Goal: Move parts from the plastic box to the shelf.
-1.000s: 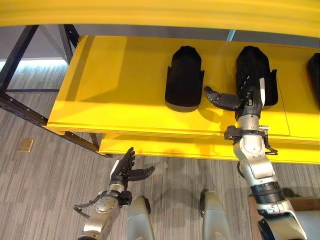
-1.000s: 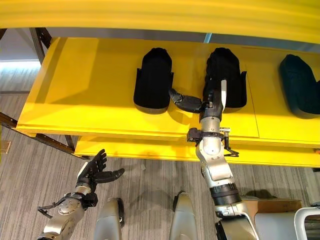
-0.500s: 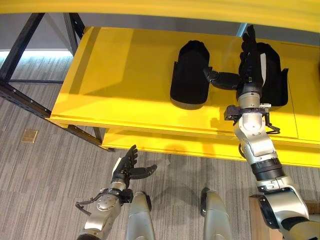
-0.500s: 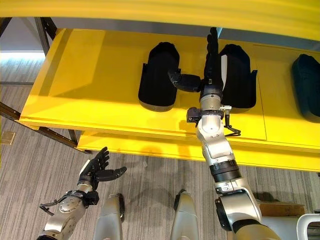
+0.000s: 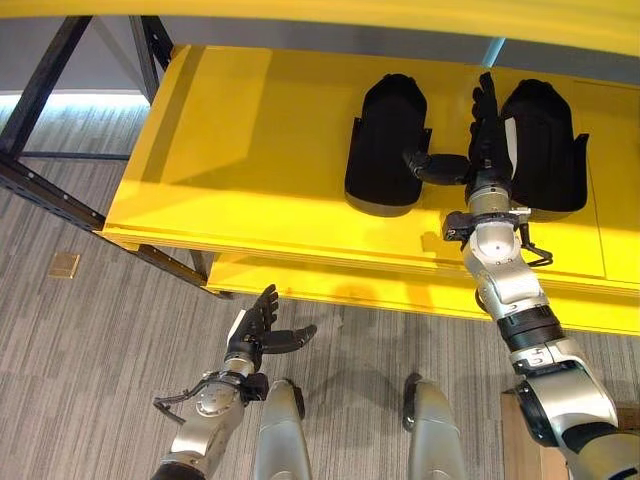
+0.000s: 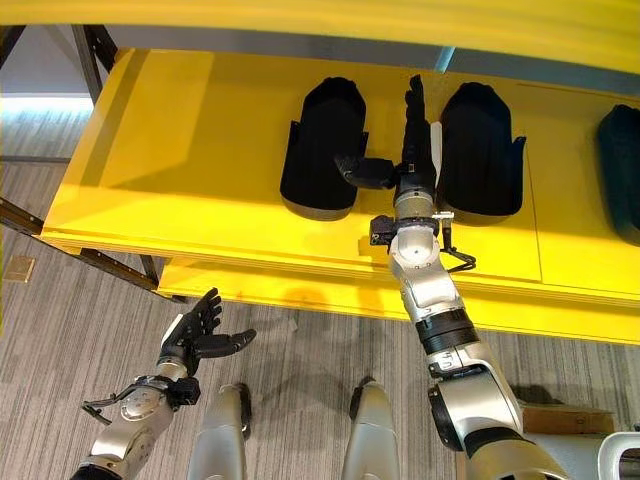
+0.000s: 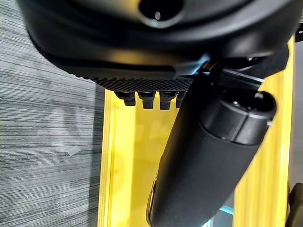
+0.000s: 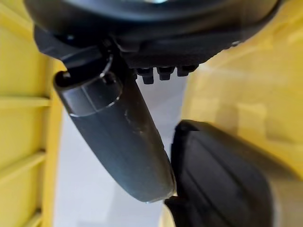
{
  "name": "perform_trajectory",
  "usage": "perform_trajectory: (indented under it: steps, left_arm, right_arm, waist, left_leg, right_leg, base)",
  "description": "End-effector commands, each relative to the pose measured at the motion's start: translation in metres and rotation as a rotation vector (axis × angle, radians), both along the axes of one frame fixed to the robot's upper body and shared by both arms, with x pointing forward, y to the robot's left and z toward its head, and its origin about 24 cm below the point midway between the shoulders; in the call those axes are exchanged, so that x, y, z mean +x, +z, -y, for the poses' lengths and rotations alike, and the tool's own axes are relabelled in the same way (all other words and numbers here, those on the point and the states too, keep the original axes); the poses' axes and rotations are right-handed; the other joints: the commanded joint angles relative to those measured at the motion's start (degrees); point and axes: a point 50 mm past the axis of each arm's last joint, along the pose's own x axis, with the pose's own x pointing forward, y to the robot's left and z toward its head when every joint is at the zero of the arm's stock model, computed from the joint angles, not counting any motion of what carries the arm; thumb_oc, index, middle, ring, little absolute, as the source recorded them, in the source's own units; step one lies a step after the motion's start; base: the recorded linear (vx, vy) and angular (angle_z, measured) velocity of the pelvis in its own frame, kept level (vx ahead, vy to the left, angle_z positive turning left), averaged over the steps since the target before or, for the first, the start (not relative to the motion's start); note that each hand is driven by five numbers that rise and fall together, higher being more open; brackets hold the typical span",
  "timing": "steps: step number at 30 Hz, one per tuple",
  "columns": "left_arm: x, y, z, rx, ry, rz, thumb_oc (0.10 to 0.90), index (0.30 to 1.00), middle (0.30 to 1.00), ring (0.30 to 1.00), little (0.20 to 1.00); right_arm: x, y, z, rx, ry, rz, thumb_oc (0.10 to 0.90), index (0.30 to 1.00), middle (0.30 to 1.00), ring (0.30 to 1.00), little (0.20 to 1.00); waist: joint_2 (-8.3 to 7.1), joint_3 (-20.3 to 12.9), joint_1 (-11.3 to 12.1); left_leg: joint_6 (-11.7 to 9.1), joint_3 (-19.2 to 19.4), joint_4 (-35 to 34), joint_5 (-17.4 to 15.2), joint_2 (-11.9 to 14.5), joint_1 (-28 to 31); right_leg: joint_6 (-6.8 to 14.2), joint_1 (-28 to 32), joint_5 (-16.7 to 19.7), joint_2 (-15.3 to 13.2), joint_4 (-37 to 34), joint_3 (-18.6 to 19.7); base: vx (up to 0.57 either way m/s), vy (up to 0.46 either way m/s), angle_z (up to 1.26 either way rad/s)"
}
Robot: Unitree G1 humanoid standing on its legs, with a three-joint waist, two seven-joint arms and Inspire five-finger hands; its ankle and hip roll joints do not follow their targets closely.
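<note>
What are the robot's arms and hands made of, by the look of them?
Both arms are silver-grey, smooth, rounded shells joined by dark rings. Each ends in a dark robot hand with fingers and a thumb: the right hand has a white strip along its side, and the left hand a white patch near its base. A small black bracket sits at the right wrist.

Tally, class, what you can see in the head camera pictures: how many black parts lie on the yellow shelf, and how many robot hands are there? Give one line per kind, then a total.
Black parts on the yellow shelf: 3, the left part, the middle part and the right part, cut off at the picture's edge.
Robot hands: 2, the right hand and the left hand.
Total: 5
</note>
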Motion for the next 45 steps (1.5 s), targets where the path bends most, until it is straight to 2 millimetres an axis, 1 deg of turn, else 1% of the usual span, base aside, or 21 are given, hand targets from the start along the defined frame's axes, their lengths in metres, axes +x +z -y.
perform_trajectory:
  steps: [1,3,16,25,34,45]
  left_arm:
    - [0.013,0.040,0.007,0.010,-0.108,0.204,0.900,1.000,1.000,1.000,1.000]
    - [0.013,0.042,0.008,0.008,-0.120,0.206,0.900,1.000,1.000,1.000,1.000]
    - [0.017,0.048,0.012,-0.004,-0.144,0.229,0.900,1.000,1.000,1.000,1.000]
    - [0.018,0.050,0.013,-0.004,-0.155,0.239,0.900,1.000,1.000,1.000,1.000]
    - [0.019,0.052,0.014,-0.002,-0.164,0.246,0.900,1.000,1.000,1.000,1.000]
    - [0.019,0.054,0.012,0.000,-0.165,0.253,0.900,1.000,1.000,1.000,1.000]
  right_arm:
    - [0.001,0.077,-0.012,0.025,0.060,0.259,0.900,1.000,1.000,1.000,1.000]
    - [0.005,0.076,-0.013,0.051,0.067,0.235,0.900,1.000,1.000,1.000,1.000]
    - [0.021,0.076,-0.021,0.047,0.070,0.151,0.900,1.000,1.000,1.000,1.000]
    - [0.027,0.084,-0.030,-0.030,0.067,0.137,0.900,1.000,1.000,1.000,1.000]
    - [0.031,0.085,-0.034,-0.068,0.057,0.110,0.900,1.000,1.000,1.000,1.000]
    - [0.034,0.086,-0.030,-0.060,0.029,0.091,0.900,1.000,1.000,1.000,1.000]
  waist:
    - [-0.46,-3.0,1.2]
    - [-0.39,-2.9,1.4]
    - [-0.06,-2.6,2.4]
    - [-0.06,-2.5,3.0]
    - [0.05,-2.2,3.5]
    - [0.41,-1.7,3.9]
  left_leg:
    - [2.7,-3.7,-2.2,2.7,-0.1,-0.5]
    - [2.7,-3.9,-2.0,2.9,-0.2,-0.9]
    - [2.7,-4.2,-2.1,3.6,-0.4,-2.0]
    - [2.7,-4.4,-2.3,4.0,-0.8,-3.0]
    - [2.6,-4.6,-2.5,4.5,-1.1,-3.6]
    - [2.6,-4.9,-2.4,4.9,-1.5,-4.8]
  right_leg:
    - [-0.9,3.5,2.7,-0.6,-3.2,0.7]
    - [-1.0,3.1,2.8,-0.6,-3.0,0.7]
    - [-1.0,2.3,3.2,-0.6,-3.0,0.5]
    - [-0.9,1.5,3.4,-0.8,-2.9,0.3]
    - [-1.0,0.6,3.2,-1.0,-2.3,0.1]
    - [-1.1,-0.6,3.2,-1.1,-1.6,0.2]
  base:
    - [0.00,0.000,0.00]
    - [0.00,0.000,0.00]
    - [0.00,0.000,0.00]
    - [0.00,0.000,0.02]
    - [0.00,0.000,0.00]
    - [0.00,0.000,0.00]
